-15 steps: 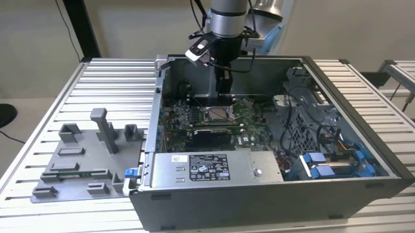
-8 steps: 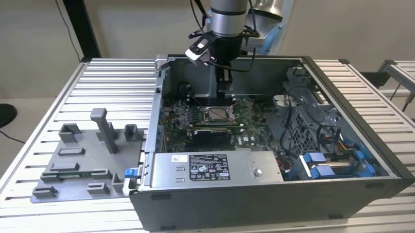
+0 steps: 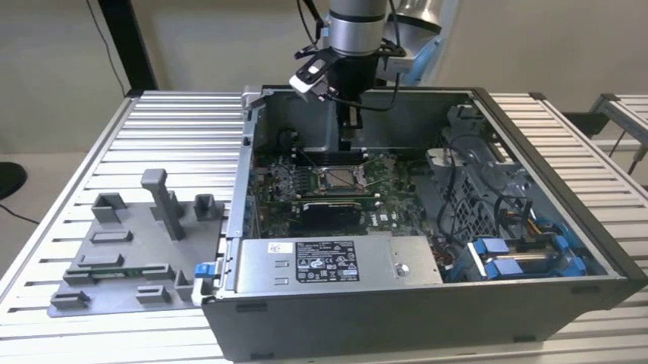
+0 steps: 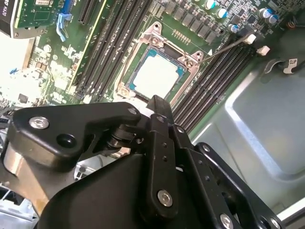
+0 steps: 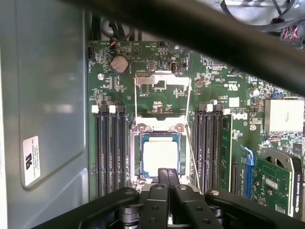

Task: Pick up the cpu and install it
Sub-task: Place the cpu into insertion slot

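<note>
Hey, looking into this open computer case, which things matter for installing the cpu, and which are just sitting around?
Part of the job:
cpu, lying in the socket
metal-framed socket on the green motherboard
hand, close to the cpu

Just lying about:
grey fixture tray, beside the case
power supply
blue drive brackets

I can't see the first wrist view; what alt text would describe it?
A pale square cpu lies in the open socket of a green motherboard, between rows of black memory slots. The black gripper reaches to one edge of the cpu, inside a grey metal case.
</note>
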Available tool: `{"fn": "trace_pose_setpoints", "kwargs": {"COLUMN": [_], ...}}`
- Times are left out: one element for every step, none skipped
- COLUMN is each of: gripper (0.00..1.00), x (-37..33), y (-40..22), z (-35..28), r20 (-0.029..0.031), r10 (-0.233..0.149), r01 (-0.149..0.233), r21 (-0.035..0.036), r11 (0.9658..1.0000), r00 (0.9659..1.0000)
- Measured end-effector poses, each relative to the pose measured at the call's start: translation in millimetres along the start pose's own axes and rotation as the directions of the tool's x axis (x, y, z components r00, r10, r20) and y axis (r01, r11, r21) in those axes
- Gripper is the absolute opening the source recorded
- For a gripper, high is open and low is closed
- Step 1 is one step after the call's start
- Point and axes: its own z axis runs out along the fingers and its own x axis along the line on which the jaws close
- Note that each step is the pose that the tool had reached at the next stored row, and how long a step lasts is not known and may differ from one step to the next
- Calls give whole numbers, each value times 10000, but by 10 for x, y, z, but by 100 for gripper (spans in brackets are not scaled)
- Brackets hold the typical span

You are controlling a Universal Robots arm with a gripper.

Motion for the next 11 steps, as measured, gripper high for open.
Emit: {"fn": "trace_pose_setpoints", "kwargs": {"gripper": [0, 0, 0, 0, 0, 0, 0, 0, 0, 0, 0], "x": [0, 0, 0, -1, -1, -1, -1, -1, -1, -1, -1], "y": [0, 0, 0, 0, 0, 0, 0, 0, 0, 0, 0], "z": [-3, -5, -8, -11, -14, -16, -19, -22, -24, -27, -29], "r20": [0, 0, 0, 0, 1, 1, 1, 0, 0, 1, 0], "r10": [0, 0, 0, 0, 0, 0, 0, 0, 0, 0, 0], "r01": [0, 0, 0, 0, 0, 0, 0, 0, 0, 0, 0], "r21": [1, 0, 0, 0, 0, 1, 0, 0, 0, 0, 0], "r11": [10000, 10000, 10000, 10000, 10000, 10000, 10000, 10000, 10000, 10000, 10000], "r00": [10000, 10000, 10000, 10000, 10000, 10000, 10000, 10000, 10000, 10000, 10000]}}
